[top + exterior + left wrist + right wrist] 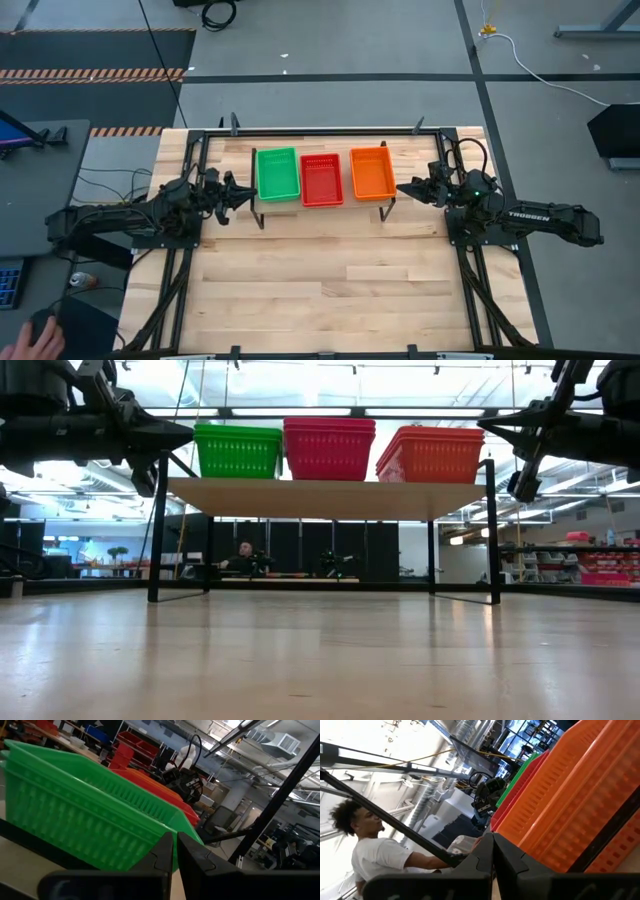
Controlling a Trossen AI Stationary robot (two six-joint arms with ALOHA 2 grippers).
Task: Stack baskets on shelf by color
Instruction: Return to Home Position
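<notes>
Flanking the shelf [320,500] on pale tabletop [330,285], left tool [250,195] and right tool [402,186] hang narrow.

Two dark jointed robot arms, held raised, grippers facing each other.
The dark left arm [120,220] reaches inward, its two-finger left gripper [247,194] with fingers drawn together; the dark right arm [540,218] mirrors it, right gripper [403,187] likewise closed.

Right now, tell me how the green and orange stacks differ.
Colour: the green stack is green, the orange stack orange. Place: the green stack sits at the left end of the shelf in the high view, the orange stack at its right end. Neighbour: the left tool hovers beside green, the right tool beside orange. Both flank the red stack.
</notes>
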